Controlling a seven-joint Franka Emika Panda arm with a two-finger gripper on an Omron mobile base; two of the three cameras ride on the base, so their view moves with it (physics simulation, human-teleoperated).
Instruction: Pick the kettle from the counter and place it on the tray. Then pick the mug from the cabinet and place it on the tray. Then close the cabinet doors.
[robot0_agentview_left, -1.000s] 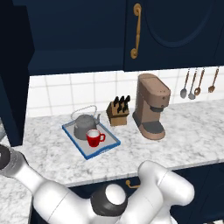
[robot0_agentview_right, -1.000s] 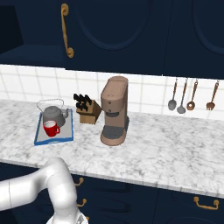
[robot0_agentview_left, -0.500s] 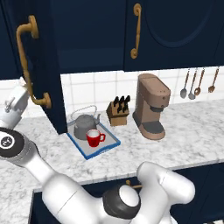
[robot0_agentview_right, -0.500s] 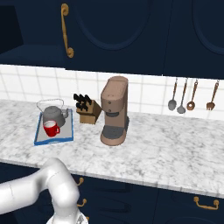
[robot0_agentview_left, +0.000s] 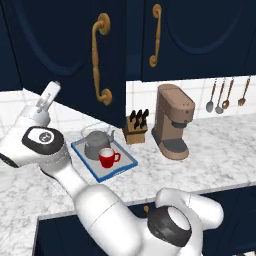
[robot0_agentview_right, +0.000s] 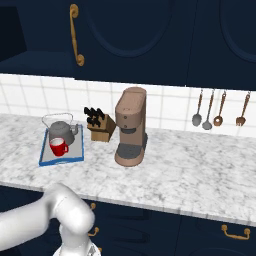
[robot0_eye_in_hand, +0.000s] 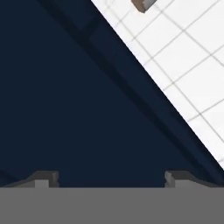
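Note:
The dark-grey kettle (robot0_agentview_left: 94, 144) and the red mug (robot0_agentview_left: 107, 158) both stand on the blue-rimmed tray (robot0_agentview_left: 126, 163) on the marbled counter (robot0_agentview_left: 220, 145). From the right base they show as the kettle (robot0_agentview_right: 60, 131), the mug (robot0_agentview_right: 58, 147) and the tray (robot0_agentview_right: 46, 160). The left cabinet door (robot0_agentview_left: 60, 55) with its brass handle (robot0_agentview_left: 100, 60) hangs partly swung over the tray. My gripper (robot0_agentview_left: 50, 93) points up against that door's left side. In the hand view the gripper (robot0_eye_in_hand: 111, 181) is open, its fingertips (robot0_eye_in_hand: 43, 179) wide apart, facing the navy door (robot0_eye_in_hand: 74, 100).
A brown coffee machine (robot0_agentview_left: 172, 122) and a knife block (robot0_agentview_left: 136, 127) stand right of the tray. Utensils (robot0_agentview_left: 225, 95) hang on the tiled wall. The right cabinet door (robot0_agentview_left: 200, 35) is closed. A dark cabinet opening (robot0_agentview_right: 12, 30) shows at the upper left.
The left cabinet door has swung to the right toward closing, with my arm and gripper following behind it. Kettle, mug and tray have not moved.

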